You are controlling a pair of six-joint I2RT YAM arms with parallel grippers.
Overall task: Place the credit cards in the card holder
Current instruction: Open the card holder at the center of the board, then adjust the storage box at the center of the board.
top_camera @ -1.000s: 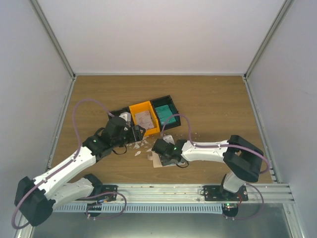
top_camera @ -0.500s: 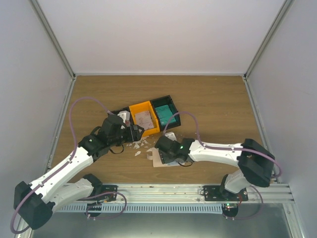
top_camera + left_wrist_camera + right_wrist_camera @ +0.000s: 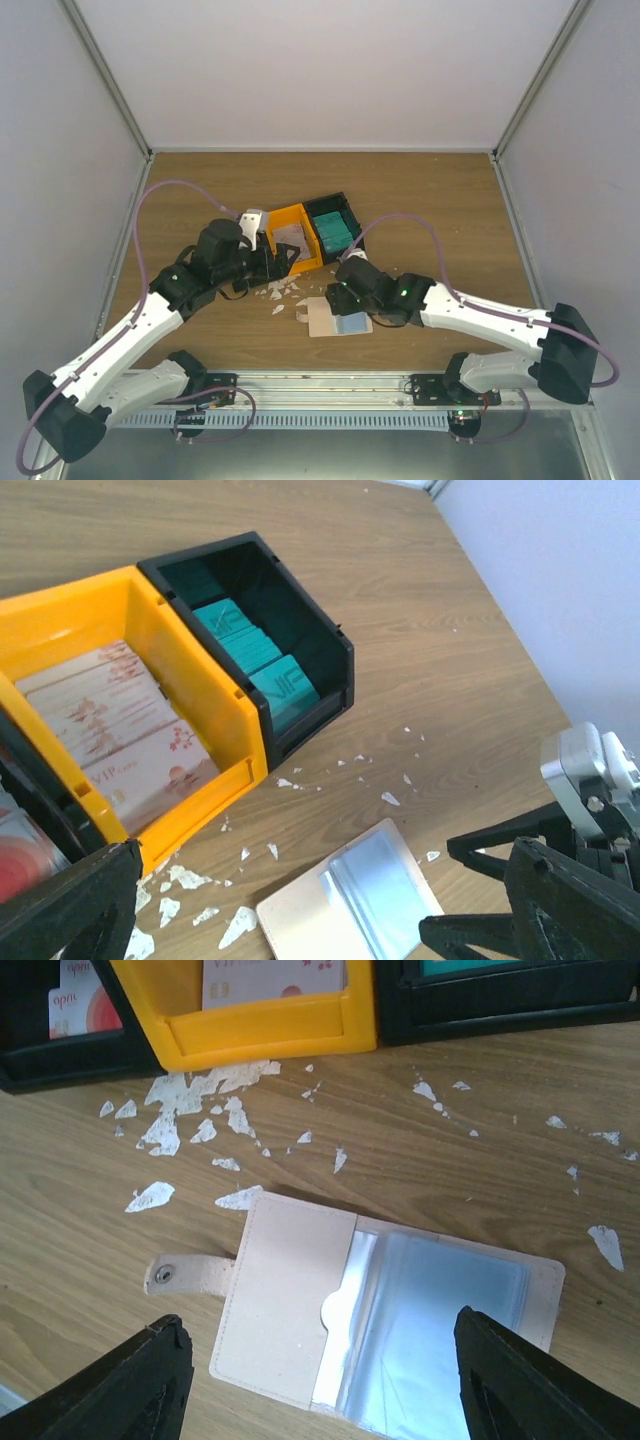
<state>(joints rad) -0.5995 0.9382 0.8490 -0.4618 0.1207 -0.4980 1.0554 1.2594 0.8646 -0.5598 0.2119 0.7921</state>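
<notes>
**Holder lying open, both grippers empty**

The beige-tan folding card holder (image 3: 290, 1300) lies flat and open on the wooden table (image 3: 440, 200), pale blue pockets up and snap tab sticking out sideways. Beyond it, past white paper scraps (image 3: 190, 1120), the joined orange and black plastic trays (image 3: 190, 810) hold the credit cards (image 3: 235, 645). There is bare wood to its right. The right gripper (image 3: 320, 1335) hovers over it, jaws spread, gripping nothing. The left gripper (image 3: 278, 262) is also spread, at the trays' near edge. Since a second ago the right arm has risen, uncovering the holder.
</notes>
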